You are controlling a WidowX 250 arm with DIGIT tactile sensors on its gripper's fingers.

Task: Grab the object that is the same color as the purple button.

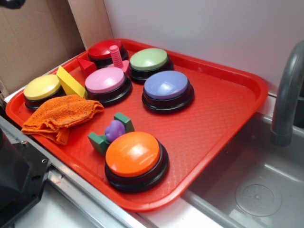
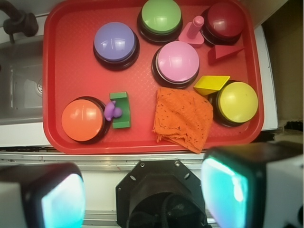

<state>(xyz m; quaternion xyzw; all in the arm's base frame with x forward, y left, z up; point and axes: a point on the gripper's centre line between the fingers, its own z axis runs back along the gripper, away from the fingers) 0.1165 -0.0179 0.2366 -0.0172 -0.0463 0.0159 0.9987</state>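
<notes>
Wrist view: gripper [image 2: 142, 194] is being held open high above the tray [image 2: 52, 95], nothing grasped, while the object [image 2: 112, 110] is being cradled in the green block [image 2: 120, 110] beside the orange button [image 2: 82, 119].

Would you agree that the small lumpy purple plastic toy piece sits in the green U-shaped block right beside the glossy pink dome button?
Not quite. The small lumpy purple plastic toy piece does sit in the green U-shaped block, but its neighbour is the glossy orange dome button, not the pink one. The glossy pink dome button sits farther back on the red plastic tray. The exterior view shows this.
</notes>
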